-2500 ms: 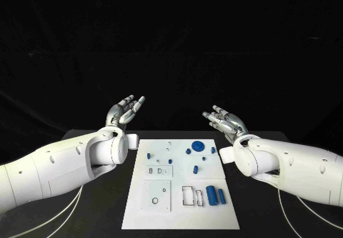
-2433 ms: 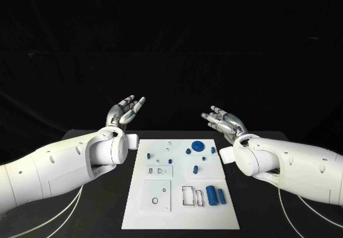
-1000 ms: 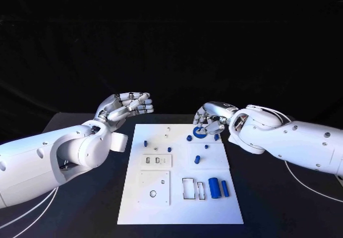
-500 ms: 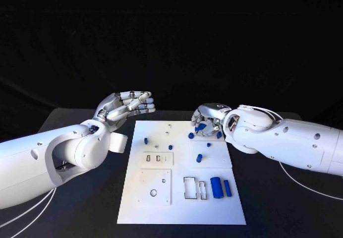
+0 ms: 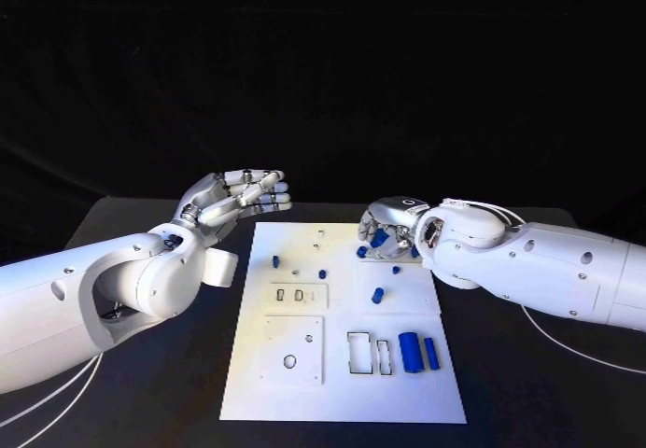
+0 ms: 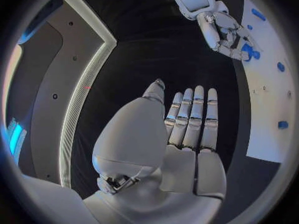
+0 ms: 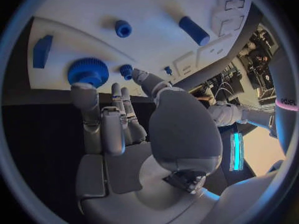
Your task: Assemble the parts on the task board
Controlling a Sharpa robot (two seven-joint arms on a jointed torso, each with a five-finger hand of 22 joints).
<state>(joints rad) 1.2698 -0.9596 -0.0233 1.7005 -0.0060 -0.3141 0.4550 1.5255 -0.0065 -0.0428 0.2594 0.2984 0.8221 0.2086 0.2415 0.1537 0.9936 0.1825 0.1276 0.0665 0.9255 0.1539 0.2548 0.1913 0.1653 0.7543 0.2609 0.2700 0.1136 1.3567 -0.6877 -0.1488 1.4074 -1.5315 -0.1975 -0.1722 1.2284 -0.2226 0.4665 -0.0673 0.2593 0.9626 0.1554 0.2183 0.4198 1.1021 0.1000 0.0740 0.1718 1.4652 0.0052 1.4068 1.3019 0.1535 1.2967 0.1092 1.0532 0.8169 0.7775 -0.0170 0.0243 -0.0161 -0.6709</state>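
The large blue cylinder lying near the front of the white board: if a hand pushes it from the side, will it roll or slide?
The large blue cylinder lies on its side on the flat task board, so it would probably roll. It looks rigid, likely plastic and light. The smaller cylinder beside it might stop a roll that way.

Bright light falls from above onto my task board (image 5: 344, 327), which glows white and crisp against the dark bench (image 5: 161, 373) and a black backdrop. My arms shine evenly, with soft shadow on their undersides. Both wrist views bend straight edges strongly toward the rim and sit in a dark frame. My left hand (image 6: 187, 129) catches a pale sheen along its fingers.
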